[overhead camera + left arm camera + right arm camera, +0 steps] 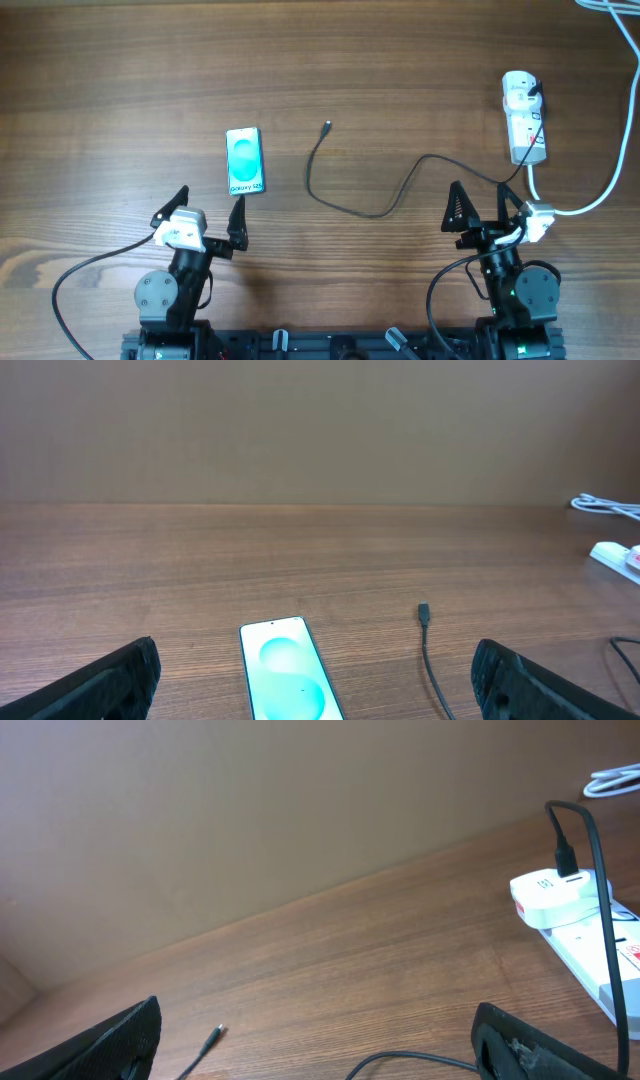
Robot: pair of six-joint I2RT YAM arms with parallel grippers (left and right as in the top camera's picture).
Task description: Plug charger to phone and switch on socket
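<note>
The phone [245,161] lies flat on the table with its teal screen lit, left of centre; it also shows in the left wrist view [288,678]. The thin dark charger cable [370,206] runs from its loose connector tip [327,127] in a curve to the white socket strip [523,117] at the far right, where its plug sits. The tip shows in the left wrist view [424,612] and the right wrist view [210,1038]. My left gripper [208,212] is open, just short of the phone. My right gripper [478,208] is open over the cable.
A thicker white lead [612,170] runs from the socket strip down the right edge and up to the far right corner. The strip with a white adapter shows in the right wrist view [566,910]. Black arm cables trail at the near edge.
</note>
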